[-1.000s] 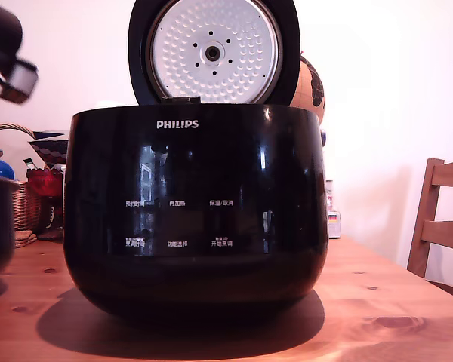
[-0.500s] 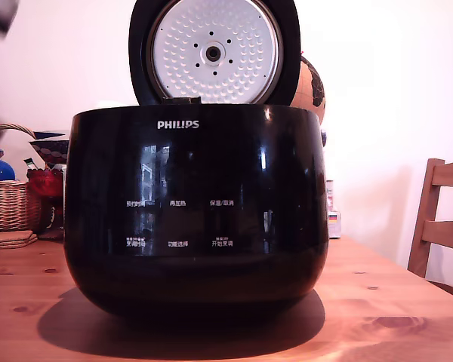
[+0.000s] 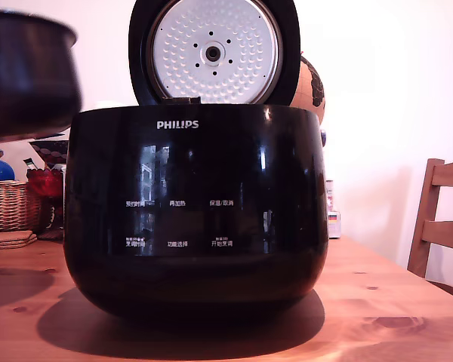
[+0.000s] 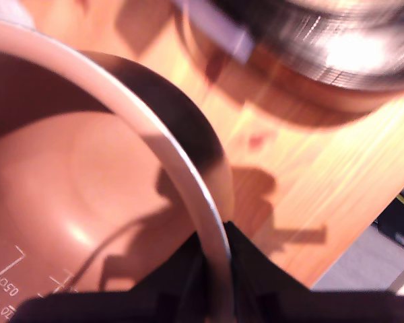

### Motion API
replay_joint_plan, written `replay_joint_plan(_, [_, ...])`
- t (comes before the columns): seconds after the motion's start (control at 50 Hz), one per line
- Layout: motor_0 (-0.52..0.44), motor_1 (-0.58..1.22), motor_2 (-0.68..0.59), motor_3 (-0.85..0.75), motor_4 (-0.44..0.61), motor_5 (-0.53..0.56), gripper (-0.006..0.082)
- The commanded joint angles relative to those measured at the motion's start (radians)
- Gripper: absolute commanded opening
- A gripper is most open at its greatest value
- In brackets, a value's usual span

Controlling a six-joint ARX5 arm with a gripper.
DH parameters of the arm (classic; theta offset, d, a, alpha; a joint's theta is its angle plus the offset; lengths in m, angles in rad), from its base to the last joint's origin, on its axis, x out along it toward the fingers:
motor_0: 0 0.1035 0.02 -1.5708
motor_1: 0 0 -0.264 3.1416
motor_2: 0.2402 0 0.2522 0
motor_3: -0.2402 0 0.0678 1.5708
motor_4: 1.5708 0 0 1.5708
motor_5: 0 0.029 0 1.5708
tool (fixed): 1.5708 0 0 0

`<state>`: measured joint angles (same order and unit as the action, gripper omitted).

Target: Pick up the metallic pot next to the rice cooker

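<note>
Gripper (image 4: 215, 269) is clamped on the rim of the metallic pot (image 4: 87, 182), one finger inside the wall, one outside. Pot hangs clear of the wooden table (image 3: 377, 317), up at the exterior view's left edge, level with the top of the rice cooker (image 3: 196, 211) and just beside it. Cooker lid is open. Wicker basket (image 3: 11, 205) sits below the pot; chair (image 3: 442, 226) at the exterior view's right.

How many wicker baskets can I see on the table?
1. The wicker basket stands at the exterior view's left, behind and beside the rice cooker, below the lifted metallic pot. The cooker may hide others.
</note>
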<state>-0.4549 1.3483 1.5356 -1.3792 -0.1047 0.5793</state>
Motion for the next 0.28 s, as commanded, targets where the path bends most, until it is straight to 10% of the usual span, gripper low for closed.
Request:
replay_joint_plan(0.0, [-0.011, -0.028, 0.027, 0.018, -0.008, -0.007, -0.0023])
replay_joint_plan(0.26, [-0.016, -0.028, 0.027, 0.018, -0.008, -0.011, -0.0023])
